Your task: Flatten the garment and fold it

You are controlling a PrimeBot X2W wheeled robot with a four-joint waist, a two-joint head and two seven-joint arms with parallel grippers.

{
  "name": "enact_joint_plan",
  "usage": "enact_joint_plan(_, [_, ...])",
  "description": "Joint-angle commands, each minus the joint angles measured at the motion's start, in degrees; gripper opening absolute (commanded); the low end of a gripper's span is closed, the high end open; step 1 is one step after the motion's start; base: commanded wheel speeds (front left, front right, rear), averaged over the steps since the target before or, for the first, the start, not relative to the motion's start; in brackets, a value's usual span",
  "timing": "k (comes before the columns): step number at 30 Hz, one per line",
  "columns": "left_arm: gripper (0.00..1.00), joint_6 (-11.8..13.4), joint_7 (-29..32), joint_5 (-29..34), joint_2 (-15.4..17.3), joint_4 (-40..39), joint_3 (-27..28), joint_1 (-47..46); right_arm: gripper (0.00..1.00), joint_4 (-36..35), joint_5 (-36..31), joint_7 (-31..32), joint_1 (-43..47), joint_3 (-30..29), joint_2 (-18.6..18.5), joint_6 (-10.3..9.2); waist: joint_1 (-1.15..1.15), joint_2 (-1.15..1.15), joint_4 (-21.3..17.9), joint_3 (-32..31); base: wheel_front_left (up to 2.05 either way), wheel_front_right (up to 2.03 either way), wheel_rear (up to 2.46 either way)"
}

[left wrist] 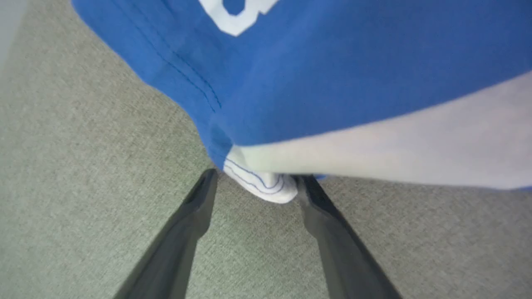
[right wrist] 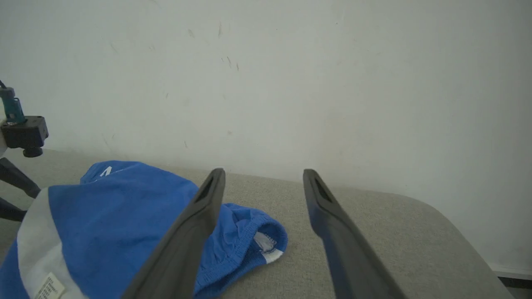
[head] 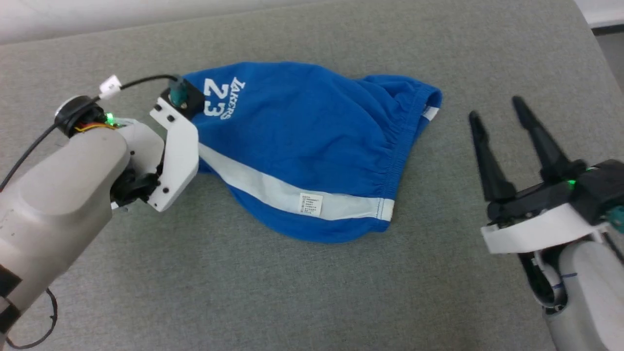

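Note:
The garment (head: 312, 141), bright blue shorts, lies rumpled on the grey cloth surface (head: 292, 292). Its "LAKERS 23" lettering (head: 222, 97) is at the left and its gathered waistband (head: 404, 141) at the right. A white stripe with a small label (head: 310, 204) runs along the near side. My left gripper (left wrist: 257, 182) is open, low over the surface, with the stripe's white hem corner (left wrist: 266, 187) between its fingertips. In the head view its white wrist bracket (head: 178, 141) covers the fingers. My right gripper (head: 495, 109) stands open to the right of the waistband, apart from the cloth.
The grey surface stretches bare in front of the shorts and to both sides. Its right edge (head: 599, 48) falls away at the far right. A pale wall (right wrist: 266, 83) rises behind it. A black cable (head: 146, 80) loops from my left wrist.

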Motion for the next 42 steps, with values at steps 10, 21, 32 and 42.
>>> enact_joint_plan(10, [0.0, -0.03, -7.84, -1.79, 0.53, 0.25, -2.32, 0.37, 1.0, 4.74, 3.18, 2.92, -5.02, 10.75, -10.48, -0.05, 0.0, 0.0, 2.2, -3.97, 0.0, 0.0, 0.0])
enact_joint_plan(21, [0.0, -0.03, -13.04, -0.72, 1.11, -0.86, -2.64, 4.54, 1.0, -4.22, 21.04, 29.66, -21.23, 38.2, -28.42, -0.05, 0.0, 0.0, 5.38, -7.02, 0.0, 0.0, 0.0])
enact_joint_plan(32, [0.0, -0.03, -16.01, 0.36, -1.17, 0.37, -2.71, 3.79, 1.0, 5.47, 35.39, 44.97, -34.76, 56.64, -26.33, -0.05, 0.0, 0.0, 7.69, -4.57, 0.0, 0.0, 0.0])
enact_joint_plan(42, [0.0, -0.03, -18.22, 0.97, -3.01, 1.96, -2.75, 1.92, 1.0, 17.46, 38.43, 39.56, -33.41, 63.52, -20.26, -0.05, 0.0, 0.0, 9.52, -1.54, 0.0, 0.0, 0.0])
